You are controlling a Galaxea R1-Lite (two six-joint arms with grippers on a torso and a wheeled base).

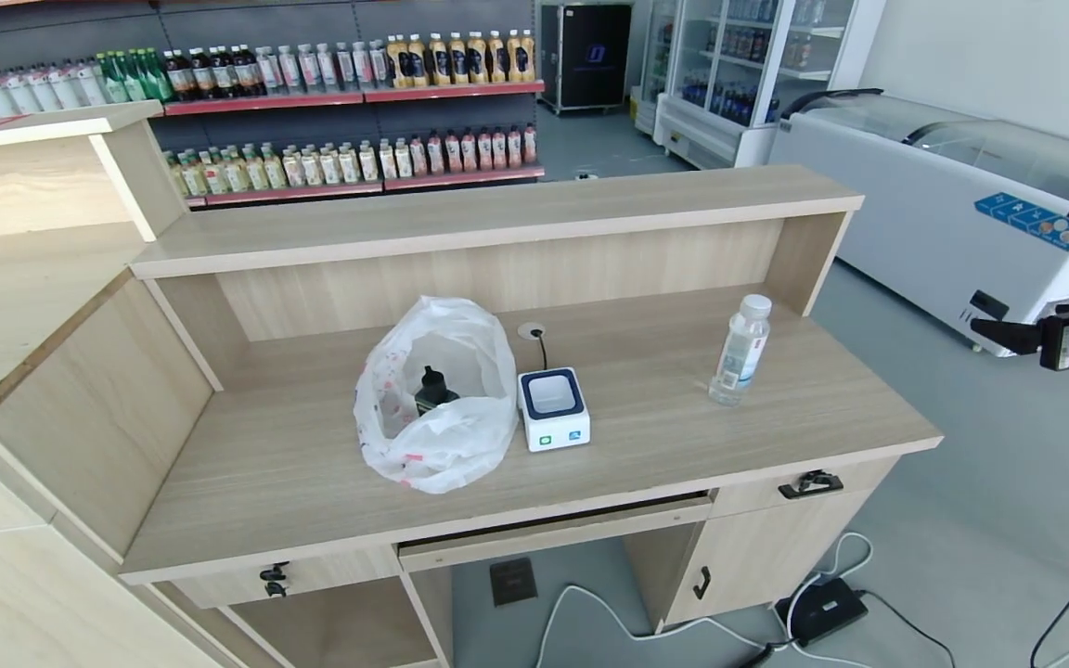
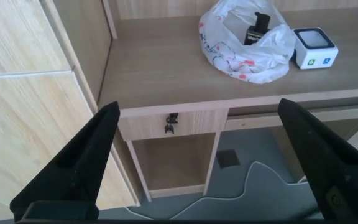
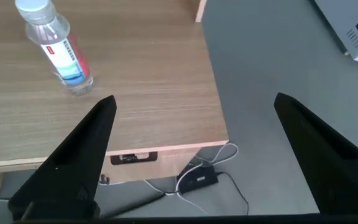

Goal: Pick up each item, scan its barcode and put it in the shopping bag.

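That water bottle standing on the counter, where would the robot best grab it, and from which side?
Probably around its straight round body at mid-height, below the cap. The water bottle stands upright on the counter with nothing close by, and the open right hand is off to its right, so come in level from there.

The surface point(image 1: 664, 445) carries one water bottle point(image 1: 740, 351), one scanner point(image 1: 553, 408) and one shopping bag point(image 1: 460, 450). Inside the bag sits one dark item point(image 1: 432, 390), seemingly a small bottle.

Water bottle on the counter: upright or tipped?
Upright: the water bottle stands on its base on the counter, cap uppermost.
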